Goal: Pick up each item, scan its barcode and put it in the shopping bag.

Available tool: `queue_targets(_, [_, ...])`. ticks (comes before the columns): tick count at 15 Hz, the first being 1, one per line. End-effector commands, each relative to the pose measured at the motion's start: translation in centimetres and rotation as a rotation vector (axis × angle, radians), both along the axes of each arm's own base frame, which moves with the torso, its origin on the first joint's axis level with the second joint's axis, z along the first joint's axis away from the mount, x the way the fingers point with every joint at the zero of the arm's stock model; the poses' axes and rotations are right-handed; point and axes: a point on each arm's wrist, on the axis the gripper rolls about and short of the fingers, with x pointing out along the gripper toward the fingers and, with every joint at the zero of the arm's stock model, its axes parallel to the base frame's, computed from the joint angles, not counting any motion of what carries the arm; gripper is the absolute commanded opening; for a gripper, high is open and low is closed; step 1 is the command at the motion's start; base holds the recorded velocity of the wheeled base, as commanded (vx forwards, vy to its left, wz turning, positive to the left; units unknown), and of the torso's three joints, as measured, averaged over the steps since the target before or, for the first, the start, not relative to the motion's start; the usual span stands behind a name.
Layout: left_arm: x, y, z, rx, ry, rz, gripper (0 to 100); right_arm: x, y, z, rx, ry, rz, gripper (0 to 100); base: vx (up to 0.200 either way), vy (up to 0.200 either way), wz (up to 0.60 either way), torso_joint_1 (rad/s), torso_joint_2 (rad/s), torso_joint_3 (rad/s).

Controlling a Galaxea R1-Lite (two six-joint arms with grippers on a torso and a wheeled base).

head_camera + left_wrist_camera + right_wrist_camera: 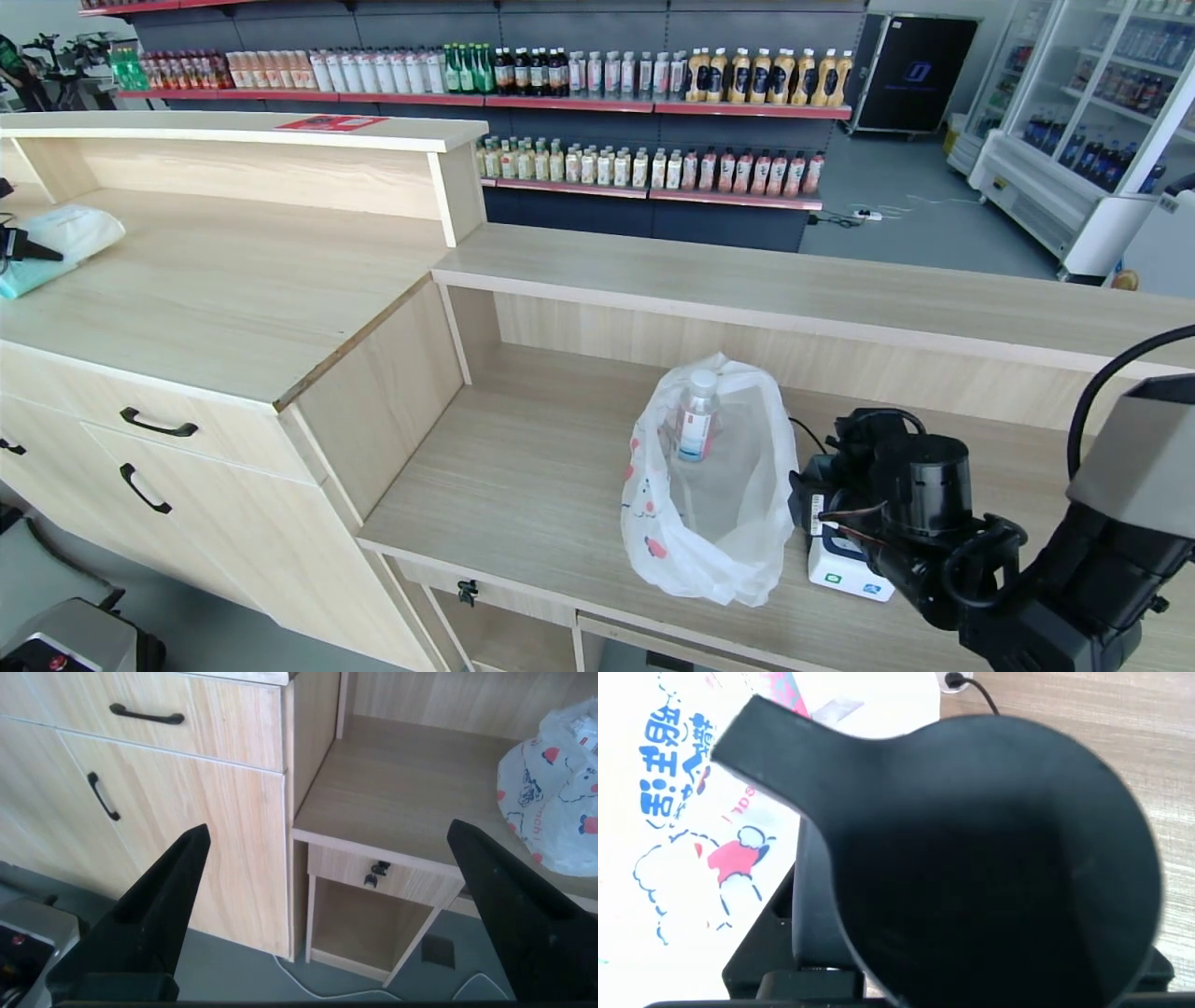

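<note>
A white translucent shopping bag (709,504) with cartoon prints stands open on the lower counter. A clear bottle (697,415) with a white cap stands upright inside it. My right gripper (826,490) is just right of the bag and holds a black item with a white label; the item's dark body (990,859) sits right beside the printed bag (682,840). My left gripper (327,831) hangs open with nothing between its fingers, high in front of the cabinet, with the bag (551,784) far off on the counter. A white and teal packet (56,243) lies on the upper counter at the far left.
A small white box (845,565) sits under my right wrist near the counter's front edge. The raised counter (233,280) has drawers with black handles (145,714) on its front. Shelves of bottles (653,84) line the back and a glass fridge (1083,121) stands at the right.
</note>
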Motion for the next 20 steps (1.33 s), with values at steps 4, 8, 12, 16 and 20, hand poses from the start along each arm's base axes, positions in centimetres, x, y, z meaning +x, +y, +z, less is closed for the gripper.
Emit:
queue_targets(4, [0.0, 0.0, 0.0, 0.0, 0.0, 0.001, 100, 0.4, 0.9, -2.6, -0.021, 0.041, 0.024, 0, 0.0, 0.0, 0.0, 0.0, 0.0, 0.0])
queue_targets(8, [0.0, 0.0, 0.0, 0.0, 0.0, 0.001, 100, 0.5, 1.4, -3.3, -0.015, 0.028, 0.036, 0, 0.0, 0.0, 0.0, 0.0, 0.0, 0.0])
queue_targets(12, [0.0, 0.0, 0.0, 0.0, 0.0, 0.001, 100, 0.6, 1.8, -4.1, -0.007, 0.012, 0.047, 0, 0.0, 0.0, 0.0, 0.0, 0.0, 0.0])
queue_targets(16, [0.0, 0.0, 0.0, 0.0, 0.0, 0.001, 100, 0.3, 3.0, -4.7, 0.008, -0.023, 0.086, 0, 0.0, 0.0, 0.0, 0.0, 0.0, 0.0])
queue_targets(20, [0.0, 0.0, 0.0, 0.0, 0.0, 0.001, 100, 0.5, 3.3, -5.2, 0.02, -0.045, 0.089, 0, 0.0, 0.0, 0.0, 0.0, 0.0, 0.0])
